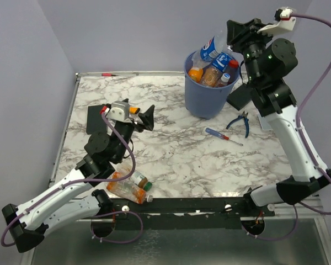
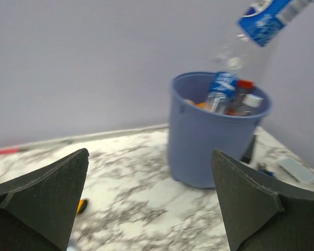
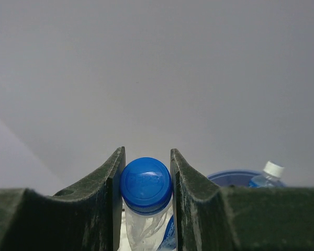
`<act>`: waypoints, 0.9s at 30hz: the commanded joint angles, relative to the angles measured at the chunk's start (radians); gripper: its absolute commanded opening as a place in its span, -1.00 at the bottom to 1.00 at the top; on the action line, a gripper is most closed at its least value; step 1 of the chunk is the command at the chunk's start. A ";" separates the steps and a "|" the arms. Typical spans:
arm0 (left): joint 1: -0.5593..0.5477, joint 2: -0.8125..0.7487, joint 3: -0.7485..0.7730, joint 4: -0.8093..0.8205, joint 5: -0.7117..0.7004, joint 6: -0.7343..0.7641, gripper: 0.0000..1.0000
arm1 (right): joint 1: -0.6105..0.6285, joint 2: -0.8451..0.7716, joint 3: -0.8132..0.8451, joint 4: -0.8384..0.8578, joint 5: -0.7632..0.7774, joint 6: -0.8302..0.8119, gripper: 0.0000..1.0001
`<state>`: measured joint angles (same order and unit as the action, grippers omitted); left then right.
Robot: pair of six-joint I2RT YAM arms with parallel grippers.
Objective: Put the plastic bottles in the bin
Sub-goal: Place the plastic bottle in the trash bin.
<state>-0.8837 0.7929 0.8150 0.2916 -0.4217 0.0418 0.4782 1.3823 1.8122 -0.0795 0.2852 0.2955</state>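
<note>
The blue bin (image 1: 205, 94) stands at the back right of the table, holding several bottles; it also shows in the left wrist view (image 2: 212, 138). My right gripper (image 1: 230, 34) is shut on the blue cap (image 3: 146, 184) of a clear blue-labelled bottle (image 1: 212, 47), which hangs over the bin (image 3: 235, 177); the same bottle shows in the left wrist view (image 2: 261, 23). My left gripper (image 1: 145, 117) is open and empty above the table's left middle. Two bottles with orange labels (image 1: 129, 186) lie near the front edge beside the left arm.
A flat black slab (image 1: 99, 117) lies at the left, another (image 1: 241, 97) just right of the bin. Blue-handled pliers (image 1: 240, 121) and a red-and-blue screwdriver (image 1: 223, 135) lie right of the bin. A red pen (image 1: 111, 73) lies along the back edge.
</note>
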 commanded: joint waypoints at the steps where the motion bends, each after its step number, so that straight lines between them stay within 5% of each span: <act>1: 0.000 -0.044 -0.062 -0.050 -0.441 0.006 0.98 | -0.105 0.138 0.034 0.112 0.078 -0.006 -0.99; 6: 0.001 -0.075 -0.091 -0.123 -0.585 -0.034 0.98 | -0.236 0.294 0.149 0.026 -0.043 0.154 -0.99; 13: 0.001 -0.064 -0.136 -0.133 -0.603 -0.117 0.98 | -0.270 0.498 0.371 -0.178 -0.137 0.236 -0.99; 21: 0.011 0.068 -0.112 -0.121 -0.583 -0.157 0.98 | -0.270 0.577 0.368 -0.279 -0.232 0.249 -0.98; 23: 0.016 0.092 -0.105 -0.114 -0.578 -0.158 0.98 | -0.271 0.575 0.352 -0.285 -0.245 0.234 -0.72; 25: 0.025 0.114 -0.097 -0.112 -0.573 -0.170 0.98 | -0.271 0.570 0.341 -0.294 -0.250 0.227 -0.15; 27: 0.040 0.134 -0.086 -0.118 -0.564 -0.198 0.98 | -0.271 0.555 0.330 -0.297 -0.242 0.221 0.17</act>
<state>-0.8696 0.8989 0.6899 0.1757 -0.9909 -0.1024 0.1944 1.9350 2.1845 -0.2665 0.0971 0.5362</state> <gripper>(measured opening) 0.991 0.464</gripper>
